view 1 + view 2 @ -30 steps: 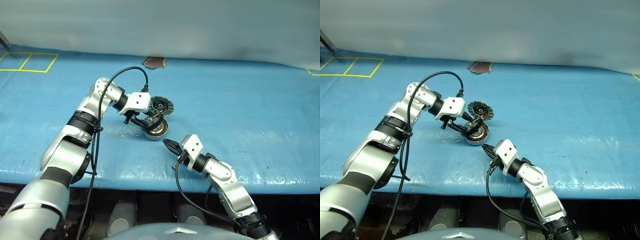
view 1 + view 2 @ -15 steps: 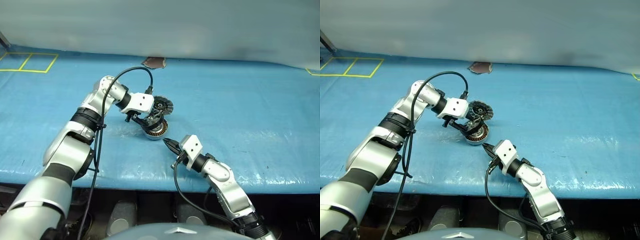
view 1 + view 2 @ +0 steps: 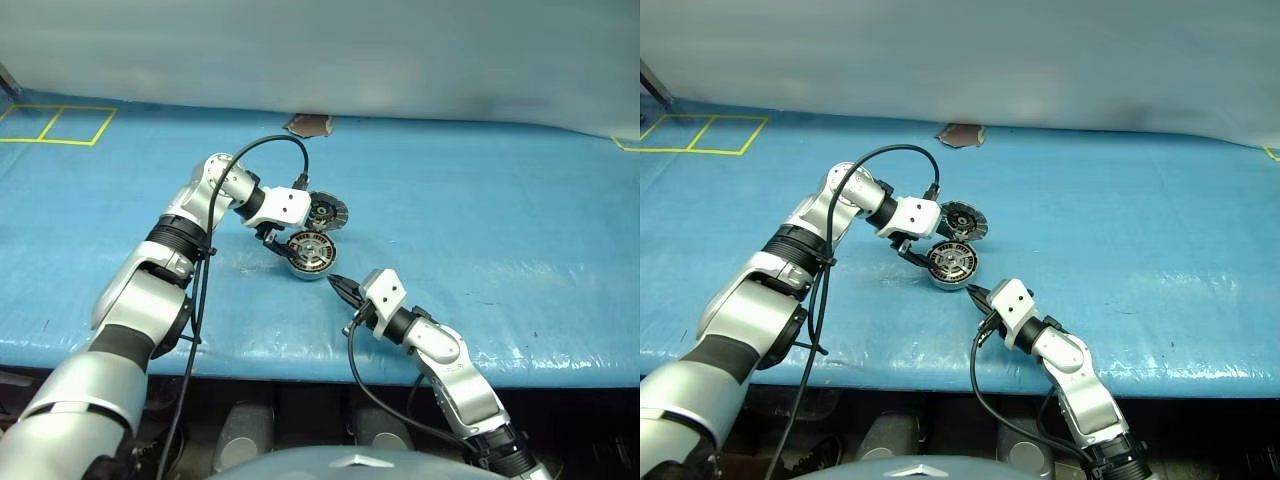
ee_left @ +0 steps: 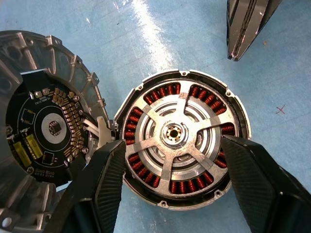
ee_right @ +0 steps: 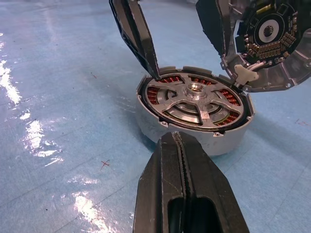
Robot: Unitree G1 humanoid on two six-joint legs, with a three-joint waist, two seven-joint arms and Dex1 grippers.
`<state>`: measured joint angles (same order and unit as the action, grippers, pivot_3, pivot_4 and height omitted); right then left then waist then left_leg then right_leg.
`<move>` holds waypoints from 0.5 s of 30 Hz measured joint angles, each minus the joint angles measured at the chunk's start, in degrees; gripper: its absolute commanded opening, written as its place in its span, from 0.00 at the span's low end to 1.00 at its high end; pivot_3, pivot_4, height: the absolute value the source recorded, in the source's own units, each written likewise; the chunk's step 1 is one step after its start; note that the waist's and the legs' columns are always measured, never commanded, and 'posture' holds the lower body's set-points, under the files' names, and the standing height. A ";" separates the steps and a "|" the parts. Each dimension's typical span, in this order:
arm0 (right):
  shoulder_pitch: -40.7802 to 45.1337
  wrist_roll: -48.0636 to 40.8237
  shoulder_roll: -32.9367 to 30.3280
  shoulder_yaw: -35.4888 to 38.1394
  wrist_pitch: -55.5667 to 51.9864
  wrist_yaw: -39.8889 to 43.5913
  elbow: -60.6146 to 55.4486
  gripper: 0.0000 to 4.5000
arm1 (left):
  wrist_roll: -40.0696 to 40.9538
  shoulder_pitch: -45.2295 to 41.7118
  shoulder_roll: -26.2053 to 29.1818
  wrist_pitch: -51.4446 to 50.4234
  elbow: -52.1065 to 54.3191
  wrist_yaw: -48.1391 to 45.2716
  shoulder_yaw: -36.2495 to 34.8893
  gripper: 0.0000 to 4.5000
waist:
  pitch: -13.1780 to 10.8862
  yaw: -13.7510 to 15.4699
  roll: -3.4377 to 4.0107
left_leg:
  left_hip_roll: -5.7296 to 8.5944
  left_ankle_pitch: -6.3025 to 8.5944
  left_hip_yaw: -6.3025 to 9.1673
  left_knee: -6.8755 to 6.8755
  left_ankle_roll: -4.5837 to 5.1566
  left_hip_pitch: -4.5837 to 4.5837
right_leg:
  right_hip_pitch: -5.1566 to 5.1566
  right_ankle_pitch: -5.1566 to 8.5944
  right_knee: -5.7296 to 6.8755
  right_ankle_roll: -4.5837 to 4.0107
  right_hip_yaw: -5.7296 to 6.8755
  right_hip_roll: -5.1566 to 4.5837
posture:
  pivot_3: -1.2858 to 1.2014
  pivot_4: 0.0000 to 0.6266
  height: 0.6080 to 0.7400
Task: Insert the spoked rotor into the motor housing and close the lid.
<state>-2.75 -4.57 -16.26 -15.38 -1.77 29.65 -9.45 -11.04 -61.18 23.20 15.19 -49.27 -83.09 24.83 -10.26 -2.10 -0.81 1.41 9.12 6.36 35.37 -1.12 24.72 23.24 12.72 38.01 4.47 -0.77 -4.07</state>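
The motor housing sits on the blue table, its copper windings showing around the rim. The spoked rotor lies flat inside it, silver spokes and hub facing up. The lid stands open at the housing's far edge, its circuit-board inner face in sight. My left gripper is open, one finger on each side of the housing, and grips nothing. My right gripper is shut and empty, pointing at the housing's near side a short way off.
A blue tarp covers the table, whose front edge runs just below my right arm. A brown patch lies at the back, and yellow tape lines mark the far left. A black cable loops over my left wrist.
My left gripper has opened and let go of the rotor, which now lies in the housing. The right arm has kept still.
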 measured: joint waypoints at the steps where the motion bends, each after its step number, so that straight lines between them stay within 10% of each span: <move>1: 0.00 0.00 0.00 0.01 0.00 -0.04 0.01 0.00 | 0.06 0.00 0.01 -0.06 0.01 -0.07 -0.07 0.75 | 0.00 0.00 0.00 | 0.00 0.00 0.00 0.00 0.00 0.00 | 0.00 0.00 0.00 0.00 0.00 0.00 | 0.52 0.24 1.00; 15: 6.73 1.45 2.41 2.18 -4.09 -4.47 2.33 0.00 | 7.95 12.29 7.58 -9.90 15.75 -3.78 -5.13 0.75 | 0.01 -0.39 0.02 | -0.04 -0.01 0.01 -0.03 0.00 -0.04 | 0.04 -0.01 0.05 -0.07 -0.03 0.02 | 0.52 0.24 1.00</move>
<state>3.98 -3.13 -13.85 -13.21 -5.86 25.18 -7.12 -3.09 -48.89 30.77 5.29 -33.52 -86.87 19.70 -10.26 -2.49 -0.80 1.37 9.12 6.37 35.35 -1.12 24.68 23.28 12.71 38.06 4.40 -0.80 -4.05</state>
